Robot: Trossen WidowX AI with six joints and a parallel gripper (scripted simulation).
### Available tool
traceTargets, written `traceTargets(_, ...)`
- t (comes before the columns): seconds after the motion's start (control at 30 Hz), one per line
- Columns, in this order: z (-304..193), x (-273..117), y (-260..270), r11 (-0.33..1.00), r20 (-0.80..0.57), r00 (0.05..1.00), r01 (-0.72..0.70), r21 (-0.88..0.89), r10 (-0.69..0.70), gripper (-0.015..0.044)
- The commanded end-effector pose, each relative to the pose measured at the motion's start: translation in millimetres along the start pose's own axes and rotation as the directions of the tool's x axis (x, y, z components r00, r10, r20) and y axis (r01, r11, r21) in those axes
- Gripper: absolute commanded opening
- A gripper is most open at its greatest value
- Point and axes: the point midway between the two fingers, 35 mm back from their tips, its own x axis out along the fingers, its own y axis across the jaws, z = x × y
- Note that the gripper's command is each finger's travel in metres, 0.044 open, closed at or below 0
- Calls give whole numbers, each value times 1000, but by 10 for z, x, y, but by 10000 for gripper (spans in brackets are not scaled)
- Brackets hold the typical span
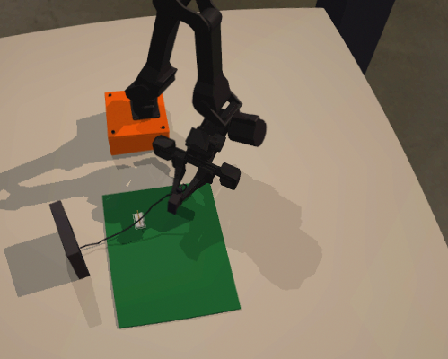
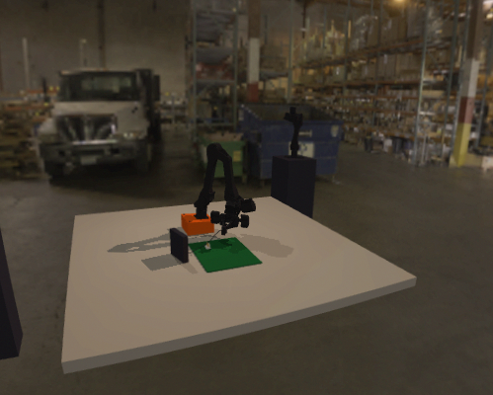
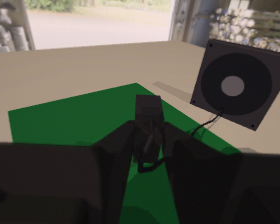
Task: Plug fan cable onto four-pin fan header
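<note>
My gripper (image 1: 178,196) (image 3: 147,127) is shut on the black plug (image 1: 173,205) (image 2: 223,231) (image 3: 148,106) of the fan's cable and holds it above the back part of the green board (image 1: 173,278) (image 2: 230,261) (image 3: 62,122). The white four-pin header (image 1: 137,223) (image 2: 207,246) stands on the board, left of the plug in the top view, apart from it. It does not show in the wrist view. The thin dark cable (image 1: 117,235) runs from the plug over the header to the fan (image 1: 66,231) (image 2: 178,245) (image 3: 232,86), which stands upright beside the board.
The orange base block (image 1: 137,127) (image 2: 198,224) of the arm stands behind the board. The fan's tall body is close to the board's left edge in the top view. The cable hangs in a loop under the plug in the wrist view.
</note>
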Motion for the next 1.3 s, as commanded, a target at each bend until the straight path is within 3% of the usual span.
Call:
traceTargets(0.0, -42, 6, 0, 1000, 4, 1000, 2, -2, -2, 0)
traceTargets(1.27, -345, 68, 2, 1000, 4, 1000, 2, -3, -2, 0)
